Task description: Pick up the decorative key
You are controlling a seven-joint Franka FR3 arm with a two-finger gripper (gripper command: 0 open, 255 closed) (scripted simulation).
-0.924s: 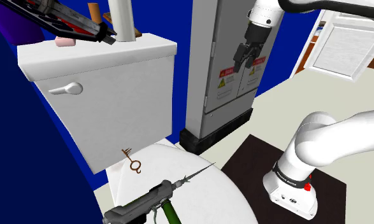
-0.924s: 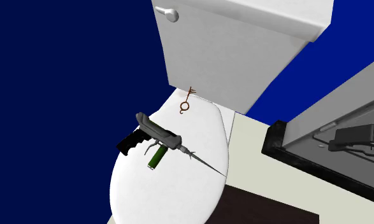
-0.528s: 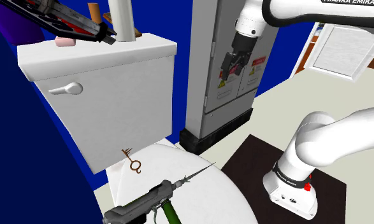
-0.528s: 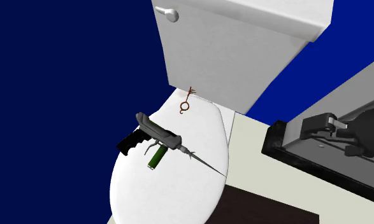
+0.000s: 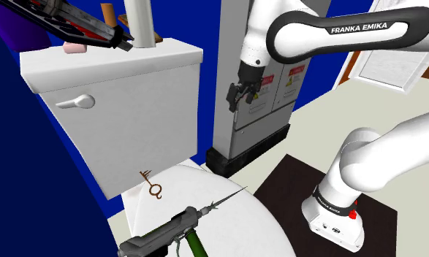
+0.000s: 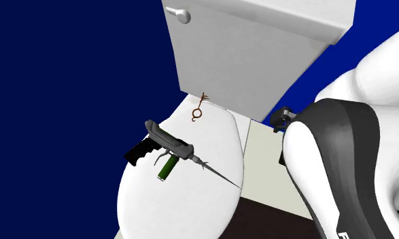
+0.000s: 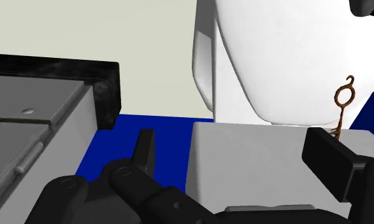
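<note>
The key (image 5: 151, 185) (image 6: 200, 107) (image 7: 342, 108), thin and brown, lay flat just in front of the tank's (image 5: 132, 109) (image 6: 259, 54) (image 7: 262, 159) foot. Its toothed end pointed at the tank and its ring end pointed away. It rested on the white lid (image 5: 242, 219) (image 6: 191, 204) (image 7: 274, 63), at the end nearest the tank, and nothing touched it.

Farther from the tank on the same lid lay a grey tool (image 5: 172, 230) (image 6: 165, 151) with a green barrel and a long needle tip, apart from the key.

On the tank's front, near its top, sat a white lever (image 5: 75, 102) (image 6: 179, 15). On top of the tank stood a white tube (image 5: 139, 22), with a pink block (image 5: 74, 48) and a long black object beside it.

Off the tank's side, toward the shoulder view's right, stood a grey cabinet (image 5: 256, 117) (image 7: 32, 127) with warning labels. The gripper (image 5: 234, 97) (image 7: 233, 143) hung in front of it, level with the tank's upper half and well apart from the key. In the wrist view its fingers (image 7: 143, 149) stood wide apart with nothing between them, and the tank and key lay beyond them.

Blue wall (image 6: 68, 81) lay behind the tank.
</note>
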